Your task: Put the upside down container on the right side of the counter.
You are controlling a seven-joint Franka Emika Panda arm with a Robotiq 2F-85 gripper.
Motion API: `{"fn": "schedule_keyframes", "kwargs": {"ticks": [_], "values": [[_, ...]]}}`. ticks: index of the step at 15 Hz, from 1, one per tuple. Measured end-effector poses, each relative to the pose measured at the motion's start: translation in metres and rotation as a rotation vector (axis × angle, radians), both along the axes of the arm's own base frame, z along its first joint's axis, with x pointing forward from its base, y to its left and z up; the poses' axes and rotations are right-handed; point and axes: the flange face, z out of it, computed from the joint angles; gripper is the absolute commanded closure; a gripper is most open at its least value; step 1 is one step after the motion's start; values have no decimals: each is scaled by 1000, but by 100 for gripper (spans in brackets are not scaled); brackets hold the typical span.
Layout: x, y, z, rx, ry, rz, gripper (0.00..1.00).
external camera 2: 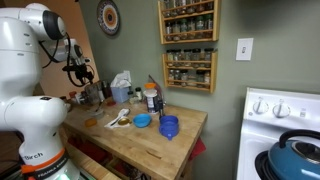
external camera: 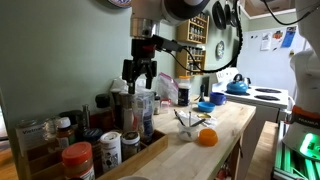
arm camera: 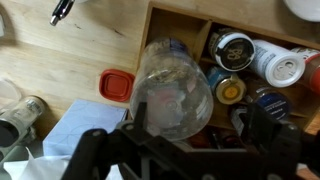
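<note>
The upside down container (arm camera: 172,88) is a tall clear plastic cylinder standing at the edge of a wooden box of spice jars; I look down on its end in the wrist view. It also shows among the jars in an exterior view (external camera: 138,108). My gripper (arm camera: 190,125) is open, with its fingers either side of the container top and the container nearer one finger. In both exterior views the gripper (external camera: 140,78) (external camera 2: 79,72) hangs just above it. The light wooden counter (external camera: 232,122) (external camera 2: 150,142) runs toward the stove.
A wooden box (arm camera: 190,22) holds several spice jars. A red lid (arm camera: 115,84) and a pale cloth (arm camera: 80,125) lie beside it. An orange (external camera: 206,137) lid, a blue bowl (external camera 2: 142,121) and a blue cup (external camera 2: 169,126) sit on the counter. A blue kettle (external camera 2: 295,158) stands on the stove.
</note>
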Motion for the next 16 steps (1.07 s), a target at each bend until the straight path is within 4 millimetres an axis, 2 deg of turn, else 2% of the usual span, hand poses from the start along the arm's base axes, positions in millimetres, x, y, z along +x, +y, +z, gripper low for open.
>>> {"fn": "schedule_keyframes", "kwargs": {"ticks": [8,16], "values": [[0,-9,-7,-67,29,-6,0],[4,-3,-19,-46,18,7,0]]}}
